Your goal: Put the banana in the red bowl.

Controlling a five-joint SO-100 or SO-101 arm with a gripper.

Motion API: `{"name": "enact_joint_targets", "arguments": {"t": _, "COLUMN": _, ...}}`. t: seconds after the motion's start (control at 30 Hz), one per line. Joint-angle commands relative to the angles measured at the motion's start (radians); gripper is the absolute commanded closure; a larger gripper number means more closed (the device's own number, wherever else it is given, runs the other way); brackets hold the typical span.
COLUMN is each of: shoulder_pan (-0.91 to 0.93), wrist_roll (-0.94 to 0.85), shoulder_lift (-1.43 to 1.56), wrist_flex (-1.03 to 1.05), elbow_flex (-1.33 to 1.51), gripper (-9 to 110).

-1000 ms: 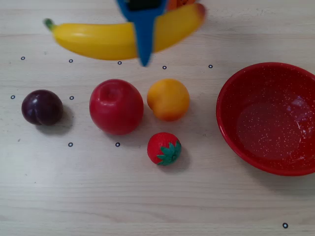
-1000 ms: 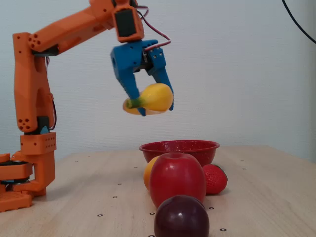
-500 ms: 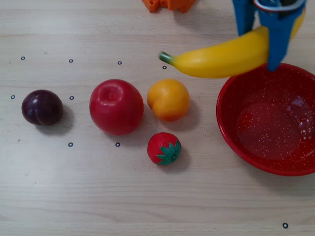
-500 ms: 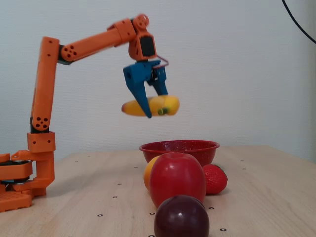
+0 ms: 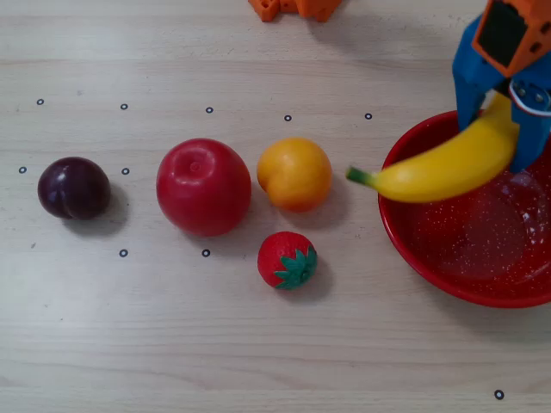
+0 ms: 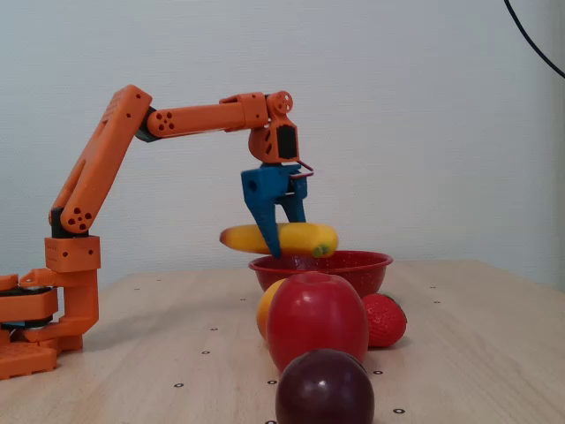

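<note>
- Overhead view: the gripper [image 5: 498,129] has its two blue fingers clamped on the banana [image 5: 448,165], one on each side of its thick part. Most of the banana is over the bowl [image 5: 430,258]; the green stem tip sticks out past the left rim, toward the orange fruit [image 5: 294,174].
- Overhead view, the step: I judge this is the placing step, with carrying almost finished. The next move calls for lowering the banana and bringing it a little more toward the bowl's middle, so the stem end clears the rim before the fingers let go. If it is released here, the tip may catch on the rim.
- Overhead view only: it shows how the banana lies across the rim, and how the apple [image 5: 203,187], plum [image 5: 73,188] and strawberry [image 5: 287,260] sit well apart from the bowl, out of the way.
- Fixed view: the arm [image 6: 190,117] reaches out, and the gripper [image 6: 281,240] points down with the banana [image 6: 281,238] held almost level.
- Fixed view only: it gives the height. The banana is just above the bowl's [image 6: 353,265] rim, and I cannot tell if it touches. It hides the sideways offset, because the apple [image 6: 316,318] and plum [image 6: 325,389] stand in front.
</note>
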Motion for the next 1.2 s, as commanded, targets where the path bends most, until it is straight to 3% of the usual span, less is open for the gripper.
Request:
{"name": "enact_joint_targets", "arguments": {"t": 0.0, "shoulder_pan": 0.026, "wrist_roll": 0.064, "shoulder_lift": 0.051, "wrist_flex": -0.046, "elbow_flex": -0.109, "gripper": 101}}
{"name": "enact_joint_targets", "arguments": {"t": 0.23, "shoulder_pan": 0.032, "wrist_roll": 0.118, "shoulder_lift": -0.015, "wrist_flex": -0.133, "elbow_flex": -0.121, "gripper": 100}}
{"name": "enact_joint_targets", "arguments": {"t": 0.43, "shoulder_pan": 0.021, "wrist_roll": 0.092, "shoulder_lift": -0.031, "wrist_flex": -0.078, "elbow_flex": -0.135, "gripper": 64}}
{"name": "enact_joint_targets", "arguments": {"t": 0.6, "shoulder_pan": 0.008, "wrist_roll": 0.055, "shoulder_lift": -0.023, "wrist_flex": -0.025, "elbow_flex": -0.190, "gripper": 54}}
{"name": "enact_joint_targets", "arguments": {"t": 0.83, "shoulder_pan": -0.002, "wrist_roll": 0.032, "shoulder_lift": 0.031, "wrist_flex": 0.025, "elbow_flex": -0.310, "gripper": 59}}
{"name": "enact_joint_targets", "arguments": {"t": 1.17, "shoulder_pan": -0.051, "wrist_roll": 0.020, "shoulder_lift": 0.195, "wrist_flex": 0.078, "elbow_flex": -0.301, "gripper": 93}}
